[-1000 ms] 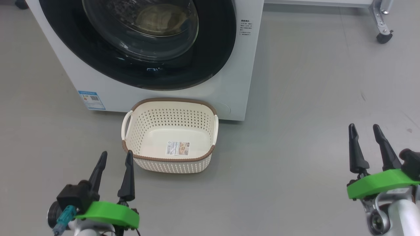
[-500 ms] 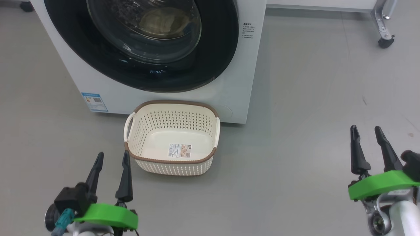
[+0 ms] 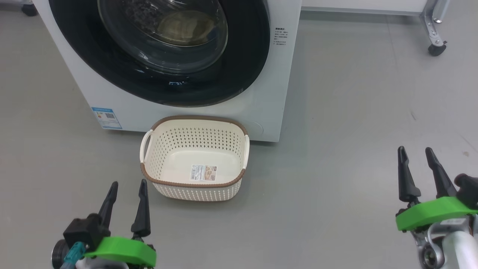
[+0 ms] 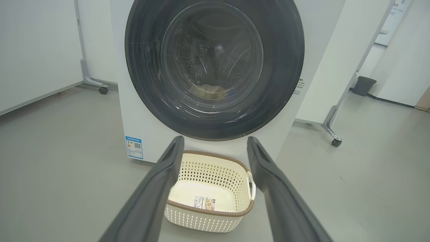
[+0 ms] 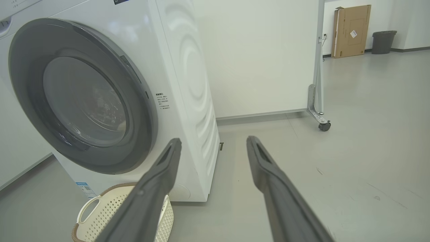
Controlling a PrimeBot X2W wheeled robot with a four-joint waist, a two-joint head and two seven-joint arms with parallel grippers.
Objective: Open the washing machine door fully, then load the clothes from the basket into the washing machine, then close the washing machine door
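Observation:
The washing machine (image 3: 269, 93) stands ahead with its door (image 3: 93, 71) shut flat against the front, black rim around the glass bowl. Pale yellow clothes (image 3: 186, 24) lie inside the drum, seen through the glass; the left wrist view shows the door (image 4: 282, 67) and clothes (image 4: 208, 90) too. The cream basket (image 3: 194, 192) sits on the floor against the machine's foot, holding only its sticker. My left gripper (image 3: 128, 183) is open just left of the basket's near corner. My right gripper (image 3: 415, 149) is open far to the right over bare floor. Neither holds anything.
A wheeled frame's leg with a castor (image 3: 435, 48) stands behind and to the right of the machine, holding a white partition panel. A dark bin (image 5: 383, 42) and a flat cardboard box (image 5: 351, 30) stand far off by the wall. Grey floor spreads to the right.
The whole head picture has shifted a little, so the camera has moved. Both grippers sit slightly lower in view and stay open. Door and basket are unchanged.

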